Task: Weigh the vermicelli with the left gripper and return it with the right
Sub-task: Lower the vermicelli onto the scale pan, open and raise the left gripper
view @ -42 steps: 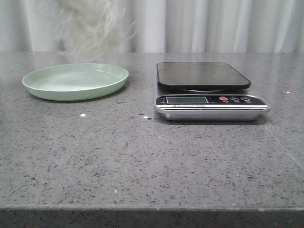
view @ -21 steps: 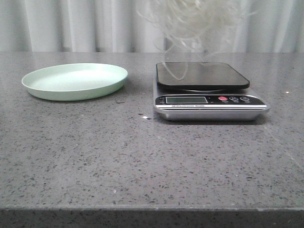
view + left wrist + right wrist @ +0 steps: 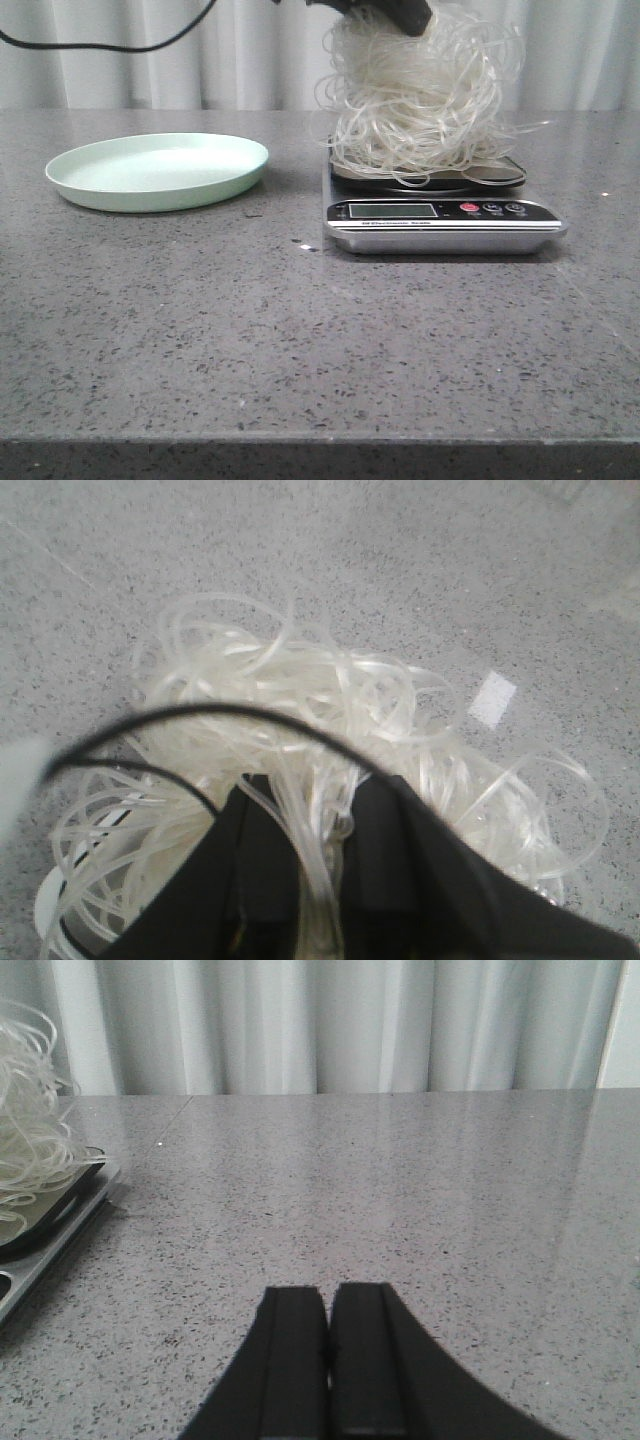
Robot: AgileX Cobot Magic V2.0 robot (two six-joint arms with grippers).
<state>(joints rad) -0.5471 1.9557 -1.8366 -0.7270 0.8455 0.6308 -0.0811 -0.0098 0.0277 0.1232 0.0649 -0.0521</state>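
The vermicelli, a fluffy tangle of whitish translucent strands, rests on the black platform of the kitchen scale. My left gripper is right above it at the top of the front view, shut on a bunch of strands. In the left wrist view the black fingers pinch strands of the vermicelli between them. My right gripper is shut and empty, low over the table to the right of the scale; the vermicelli shows at that view's edge.
A pale green plate sits empty at the left of the grey speckled table. A black cable hangs at the upper left. Small white crumbs lie in front of the scale. Curtains hang behind.
The vermicelli came from above the plate, across to the right, and down onto the scale platform. My left gripper has come into the front view above it.
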